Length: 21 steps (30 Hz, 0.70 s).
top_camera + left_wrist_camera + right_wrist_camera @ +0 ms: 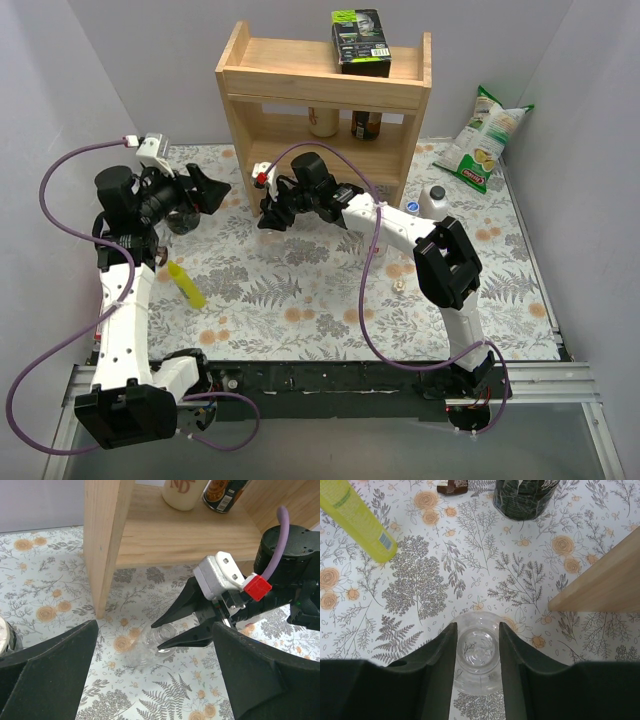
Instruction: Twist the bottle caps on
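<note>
The floral-covered table (300, 300) fills my overhead view, with the wooden shelf (325, 95) standing at its back edge. Both arms reach in toward the shelf's left side. A green chip bag (484, 138) leans in the far right corner and a black box (360, 40) lies on the shelf's top board. Two jars, one cream (182, 492) and one brown (225, 495), stand on the lower board. An opaque white bottle (434, 200) stands on the cloth by the shelf's right foot. A yellow tube (186, 284) lies beside the left arm. The left gripper (215, 190) hangs with its jaws spread wide, nothing between them, and faces the right gripper from just beside it. The right gripper (478, 630) is clamped on a clear bottle (479, 652). Its two dark fingers (442, 660) press against either side near the neck. Through its wrist camera I look straight into the bottle's open mouth. From the left wrist the bottle appears tilted, mouth toward the right gripper, on the cloth just in front of the shelf's left side panel. I cannot tell whether its base rests on the table. The blue cap (413, 207) lies next to the white bottle, well apart from the clear one. A tiny pale object (399, 287) lies on the cloth near the right arm's elbow, too small for me to identify.
</note>
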Each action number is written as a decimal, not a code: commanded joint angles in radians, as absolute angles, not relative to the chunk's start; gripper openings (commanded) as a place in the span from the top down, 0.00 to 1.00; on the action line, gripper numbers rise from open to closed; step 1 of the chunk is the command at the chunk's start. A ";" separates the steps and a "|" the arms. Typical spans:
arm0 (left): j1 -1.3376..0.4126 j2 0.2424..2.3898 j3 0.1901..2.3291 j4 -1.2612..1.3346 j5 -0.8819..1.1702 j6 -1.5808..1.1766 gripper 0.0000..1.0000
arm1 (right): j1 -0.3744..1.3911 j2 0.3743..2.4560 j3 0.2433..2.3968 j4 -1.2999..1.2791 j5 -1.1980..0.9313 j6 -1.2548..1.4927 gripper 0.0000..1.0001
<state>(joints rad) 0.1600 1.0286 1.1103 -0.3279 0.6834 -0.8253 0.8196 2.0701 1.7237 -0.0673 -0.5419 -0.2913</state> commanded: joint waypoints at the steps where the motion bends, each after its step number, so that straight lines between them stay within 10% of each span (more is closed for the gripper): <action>1: 0.164 1.012 1.094 -0.316 0.709 -0.808 0.02 | 0.821 2.075 1.720 -0.063 -0.537 -0.310 0.62; 8: 0.158 1.011 1.020 -0.357 0.824 -0.611 0.02 | 0.759 1.964 1.740 -0.144 -0.656 -0.316 0.91; 21: -0.115 1.031 0.804 -0.295 0.971 -0.359 0.02 | 0.719 1.709 1.687 -0.219 -0.951 -0.232 0.94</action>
